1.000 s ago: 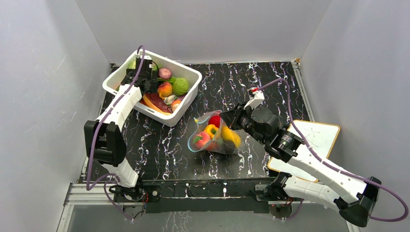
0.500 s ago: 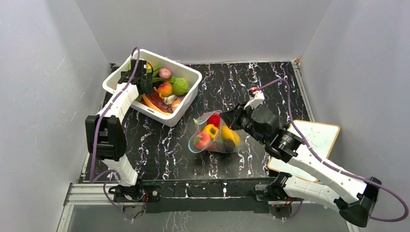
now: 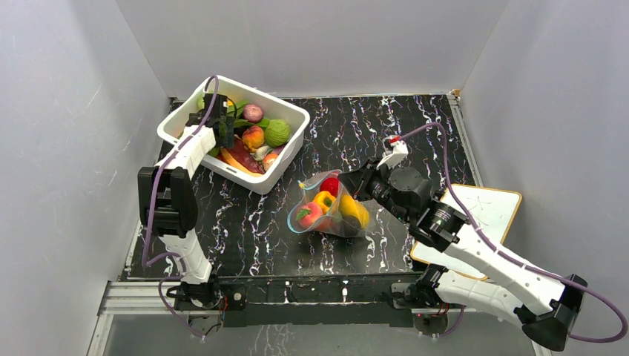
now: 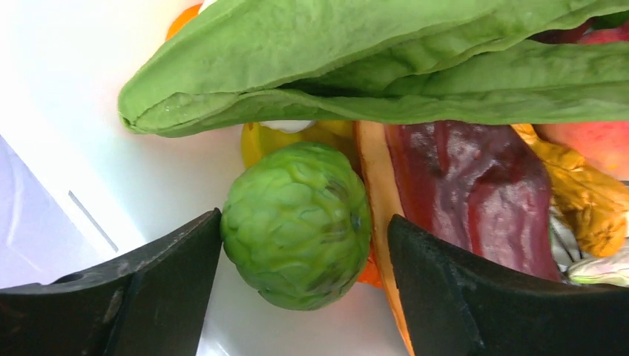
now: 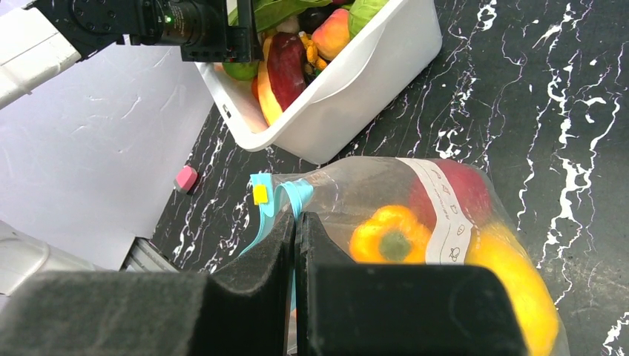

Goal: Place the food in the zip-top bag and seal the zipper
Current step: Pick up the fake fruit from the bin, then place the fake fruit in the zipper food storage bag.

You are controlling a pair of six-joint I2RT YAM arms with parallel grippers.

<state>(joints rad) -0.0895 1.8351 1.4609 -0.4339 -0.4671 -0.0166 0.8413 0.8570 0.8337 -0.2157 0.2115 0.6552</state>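
What we cannot make out across the three views

In the left wrist view the left gripper [image 4: 304,221] has its fingers [image 4: 148,297] cut by the bottom edge, the green leaf [image 4: 386,67] runs off top and right, and an orange piece [image 4: 369,271] hides behind the round green piece [image 4: 297,252]. From the right wrist, the right gripper [image 5: 295,219] blurs across the foreground, covering the lower zip-top bag [image 5: 371,185] and part of the zipper [image 5: 300,196]; we cannot tell whether film lies between its closed fingers. A small pink thing [image 5: 185,179] near the tub [image 5: 356,89] is too small to name
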